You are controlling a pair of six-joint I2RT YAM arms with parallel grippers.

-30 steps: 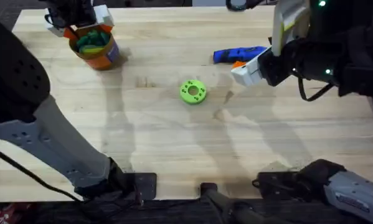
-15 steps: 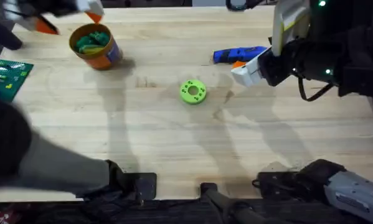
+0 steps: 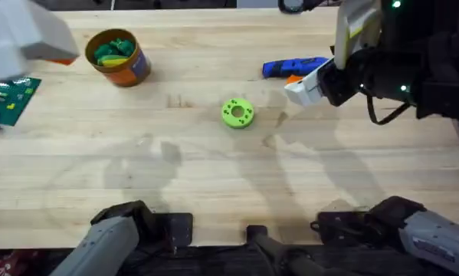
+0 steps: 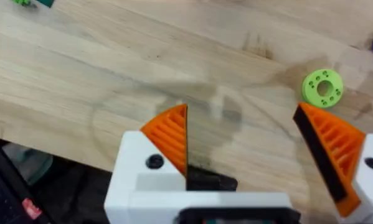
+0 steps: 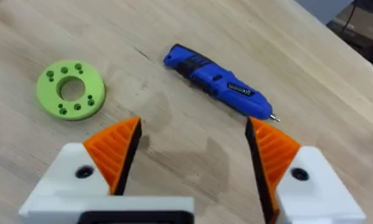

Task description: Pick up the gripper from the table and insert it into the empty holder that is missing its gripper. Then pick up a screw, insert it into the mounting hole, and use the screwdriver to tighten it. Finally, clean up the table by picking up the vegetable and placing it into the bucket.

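1. Check the left end effector (image 4: 242,140) first. Its orange ribbed pads are spread wide with nothing between them, above bare tabletop (image 3: 214,176). In the overhead view it sits at the far-left edge, near a green circuit board (image 3: 11,98).

2. Locate the green ring (image 3: 237,113). It lies flat at mid-table, well apart from both arms' bases. It is rigid plastic with small holes around a central bore, and it is not the vegetable.

3. Check the right end effector (image 5: 192,149). Its pads are also spread and empty, hovering just short of the screwdriver (image 5: 218,81).

4. Treat the screwdriver as a stiff, smooth, pen-shaped body that can roll. It lies on its side on the tabletop, beyond the ring on the right. If you need it, close across the thick middle of the barrel, square to its length. Keep clear of the thin metal tip.

5. Find the bucket (image 3: 120,67) at the far left, standing upright. The vegetable (image 3: 113,50) lies inside it. It appears light and soft-edged, so a gentle pinch would suffice.
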